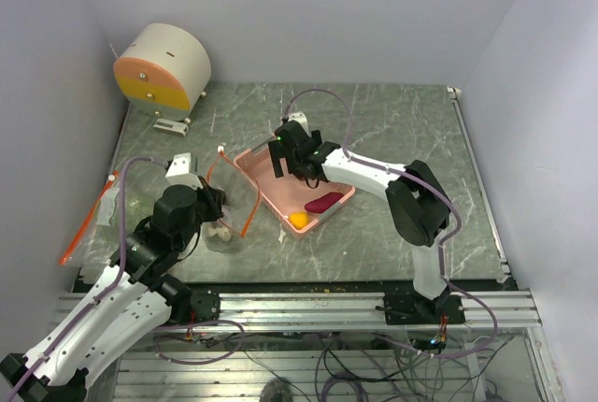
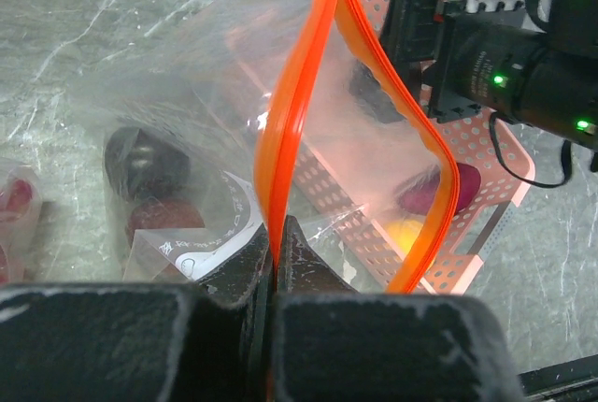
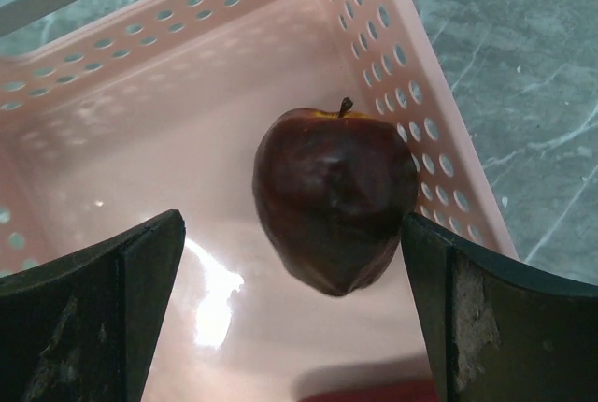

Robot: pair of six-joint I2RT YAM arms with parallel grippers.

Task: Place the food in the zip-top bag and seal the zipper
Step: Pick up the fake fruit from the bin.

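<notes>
Item 1. Zip-top bag point(image 2: 187, 75): clear and crinkled, lay on the table point(image 1: 402, 122) toward its left edge, mouth raised. Zipper point(image 2: 299, 93): an orange-red strip, its two sides parted into a loop above the grip point.

Item 2. Left gripper point(image 2: 277, 243): fingers clenched on the zipper, pinching only one side of the strip and holding the bag mouth up beside the pink basket point(image 3: 411, 84).

Item 3. Food seen through the bag plastic: one dark purple piece point(image 2: 145, 159) with one red piece point(image 2: 157, 217) just below it in the left wrist view, and a white printed label next to them.

Item 4. Pink basket: lattice-walled, stood near the middle of the table, set at an angle to its edges.

Item 5. Dark red apple point(image 3: 336, 201): stem up in the right wrist view, rested on the basket floor near one long wall.

Item 6. Right gripper point(image 1: 283, 166): lowered into the far end of the basket, fingers point(image 3: 103, 308) spread wide on either side of the apple, gripping nothing.

Item 7. Orange-yellow fruit point(image 1: 298, 220) and magenta piece point(image 1: 324, 203): at the near end of the basket, just beside each other.

Item 8. White drum with an orange-and-yellow face point(image 1: 163, 67): stood at the far left corner of the table.
</notes>
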